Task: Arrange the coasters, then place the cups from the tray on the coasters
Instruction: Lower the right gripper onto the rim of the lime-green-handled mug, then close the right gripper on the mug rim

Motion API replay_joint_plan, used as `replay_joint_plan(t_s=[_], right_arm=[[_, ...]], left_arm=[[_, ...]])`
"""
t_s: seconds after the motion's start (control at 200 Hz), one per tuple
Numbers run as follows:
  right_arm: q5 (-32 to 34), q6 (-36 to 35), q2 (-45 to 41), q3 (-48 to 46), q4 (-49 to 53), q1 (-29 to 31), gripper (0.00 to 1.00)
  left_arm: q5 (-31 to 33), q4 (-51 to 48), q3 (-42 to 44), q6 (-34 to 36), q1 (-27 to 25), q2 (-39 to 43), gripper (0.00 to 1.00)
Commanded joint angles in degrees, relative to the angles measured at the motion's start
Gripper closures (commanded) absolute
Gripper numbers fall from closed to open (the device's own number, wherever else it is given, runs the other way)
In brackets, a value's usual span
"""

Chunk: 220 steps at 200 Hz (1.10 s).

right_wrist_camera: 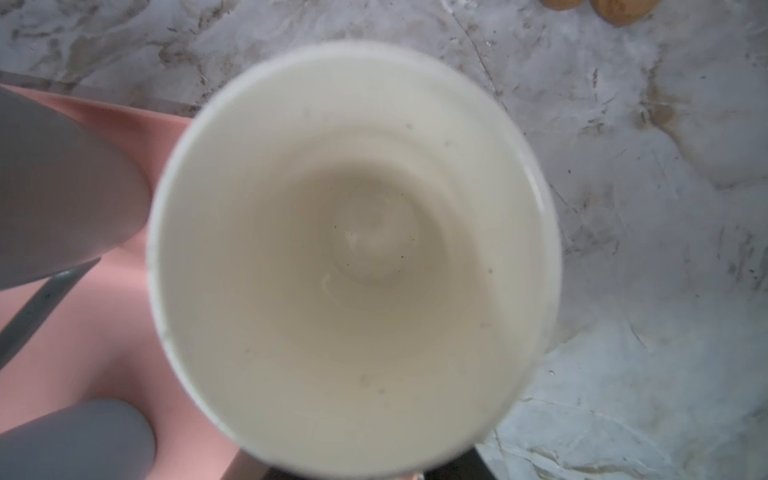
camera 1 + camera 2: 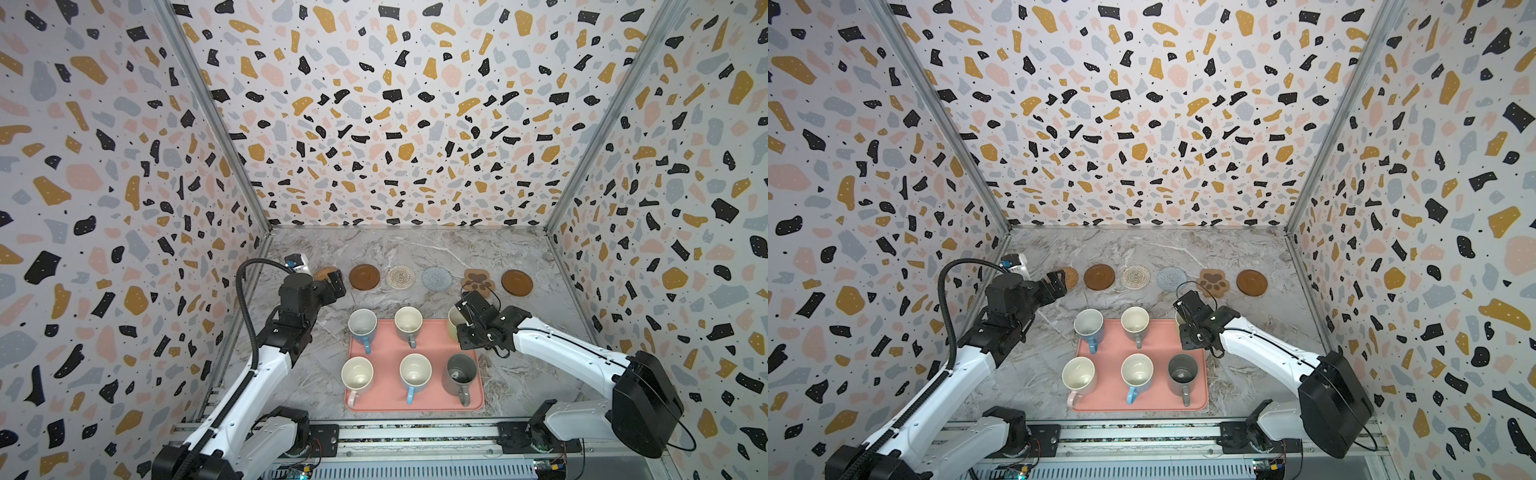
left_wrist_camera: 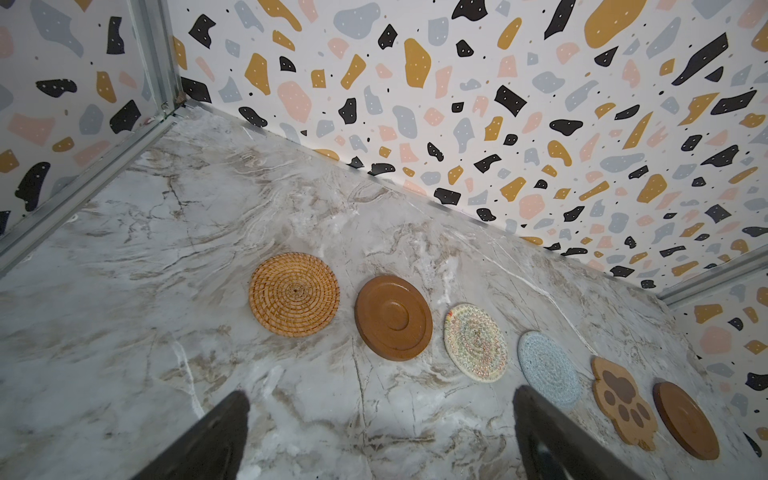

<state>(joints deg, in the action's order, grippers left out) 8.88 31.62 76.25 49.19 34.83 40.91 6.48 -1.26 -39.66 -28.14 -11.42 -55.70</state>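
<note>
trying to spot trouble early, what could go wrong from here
1. The right gripper is at the back-right cup; the grey cup stands close beside it, so a sideways swing could knock it.
2. A low lift may catch the tray rim.
3. The open left gripper could nudge the orange woven coaster.

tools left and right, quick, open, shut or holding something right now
Left tool: open, empty, above the marble tabletop.
Right tool: at the light green ceramic mug with a cream inside, grip cannot be told.
</note>
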Motion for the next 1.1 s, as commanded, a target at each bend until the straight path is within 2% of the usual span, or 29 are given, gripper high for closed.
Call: replay_joint_plan(t_s=[0.0, 0.12, 0.486, 1.096], right_arm=[[1.5, -0.3, 0.2, -0.1, -0.9, 0.5, 0.71], [1.6, -0.6, 0.4, 0.0, -1.3, 0.7, 0.78], [1.1, -1.8, 0.0, 1.9, -1.6, 1.1, 0.90], [1.9, -2.6, -1.5, 10.5, 1.9, 1.2, 0.95]], left_arm=[[0.2, 1.2, 0.7, -0.2, -0.2, 1.4, 0.00], [0.2, 0.9, 1.0, -0.2, -0.3, 1.9, 0.00], [0.1, -0.3, 1.6, 0.0, -0.3, 3.7, 0.00], [0.5, 0.1, 1.9, -0.2, -0.3, 4.4, 0.00]])
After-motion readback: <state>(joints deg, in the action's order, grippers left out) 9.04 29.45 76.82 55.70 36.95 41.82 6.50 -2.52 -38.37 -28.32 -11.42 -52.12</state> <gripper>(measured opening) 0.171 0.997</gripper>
